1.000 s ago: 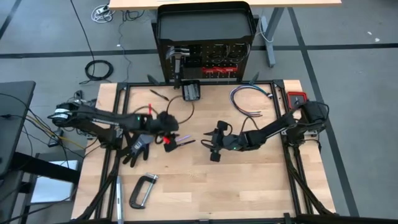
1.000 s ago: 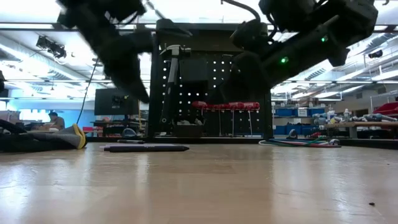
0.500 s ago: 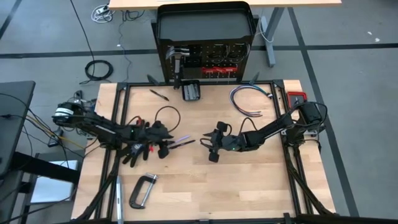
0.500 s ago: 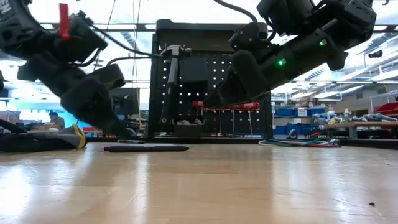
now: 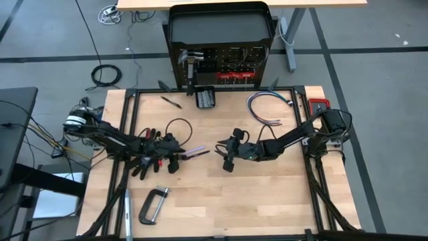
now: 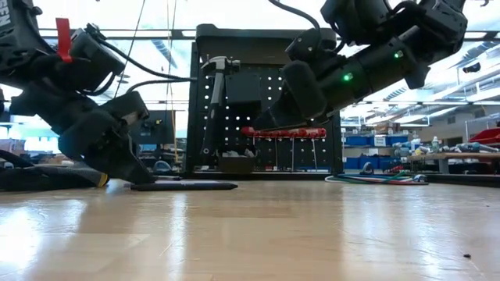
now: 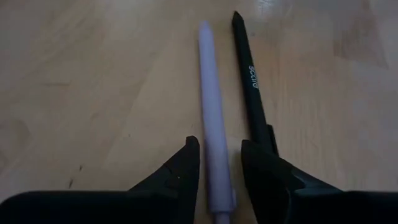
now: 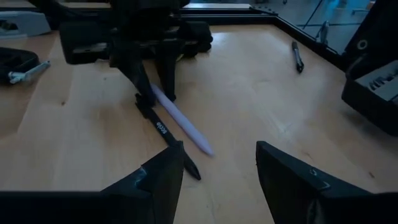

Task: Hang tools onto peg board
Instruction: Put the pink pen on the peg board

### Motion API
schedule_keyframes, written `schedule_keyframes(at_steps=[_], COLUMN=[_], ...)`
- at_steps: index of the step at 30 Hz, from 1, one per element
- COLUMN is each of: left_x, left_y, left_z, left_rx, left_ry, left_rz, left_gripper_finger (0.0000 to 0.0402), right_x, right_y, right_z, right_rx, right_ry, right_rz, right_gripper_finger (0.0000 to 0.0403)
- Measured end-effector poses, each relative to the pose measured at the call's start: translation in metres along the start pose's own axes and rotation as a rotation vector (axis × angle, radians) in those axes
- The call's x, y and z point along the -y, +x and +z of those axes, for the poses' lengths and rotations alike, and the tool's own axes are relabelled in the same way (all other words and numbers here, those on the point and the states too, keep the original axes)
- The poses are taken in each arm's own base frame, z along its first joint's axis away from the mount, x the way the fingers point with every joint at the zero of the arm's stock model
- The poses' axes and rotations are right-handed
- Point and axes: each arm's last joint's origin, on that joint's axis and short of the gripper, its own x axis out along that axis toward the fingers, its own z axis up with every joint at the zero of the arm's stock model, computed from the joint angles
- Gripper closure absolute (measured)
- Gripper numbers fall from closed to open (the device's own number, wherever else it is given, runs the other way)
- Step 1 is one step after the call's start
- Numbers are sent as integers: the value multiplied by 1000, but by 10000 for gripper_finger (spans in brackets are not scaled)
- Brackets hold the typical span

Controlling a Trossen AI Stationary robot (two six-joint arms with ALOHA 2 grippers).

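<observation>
A lavender pen [image 7: 210, 93] and a black pen [image 7: 249, 74] lie side by side on the wooden table, left of its middle [image 5: 197, 152]. My left gripper [image 7: 221, 146] is open and low over the table, one finger on each side of the lavender pen's near end. My right gripper [image 5: 223, 155] hangs open above the table just right of the pens, pointing at them, and holds nothing. The peg board [image 5: 224, 63] stands upright at the far edge. A hammer [image 6: 215, 94] and red-handled drivers [image 6: 283, 132] hang on it. My left gripper comes at the pens slanting down from the table's left, its fingers lying along them. A thin gap shows on either side of the lavender pen. One fingertip [image 7: 264, 155] covers the black pen's rear end [image 7: 266, 132]; whether it touches, I cannot tell.
A black glove [image 5: 144, 164] lies under the left arm, and a grey C-clamp [image 5: 152, 204] lies near the front left. A small black box [image 5: 205, 99], a thin dark tool [image 5: 170, 102] and a cable bundle [image 5: 271, 107] lie toward the far edge.
My left gripper has sunk from above the table down to its top, drawing back a little toward the left edge and tipping its fingers lower. It now straddles the lavender pen. The pens have not moved.
</observation>
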Motion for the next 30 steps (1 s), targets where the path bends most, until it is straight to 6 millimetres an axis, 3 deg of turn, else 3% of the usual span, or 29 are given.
schedule_keyframes(at_steps=[7,14,19,25,30], left_x=[-2,-3,0,14,29], left_y=[13,13,14,9,-13], left_z=[-10,-11,-2,49,127], left_rx=[-35,-30,-72,-286,-357], left_ry=[-7,-48,-40,190,493], left_rz=[99,117,128,255,417], left_gripper_finger=[283,376,377,378,378], right_x=[4,5,6,8,2], right_y=[2,2,-4,-16,-16], right_z=[1,3,12,31,27], right_rx=[5,13,44,108,98], right_ry=[8,5,1,3,37], right_rz=[-13,-14,-9,2,19], right_gripper_finger=[197,197,197,197,197])
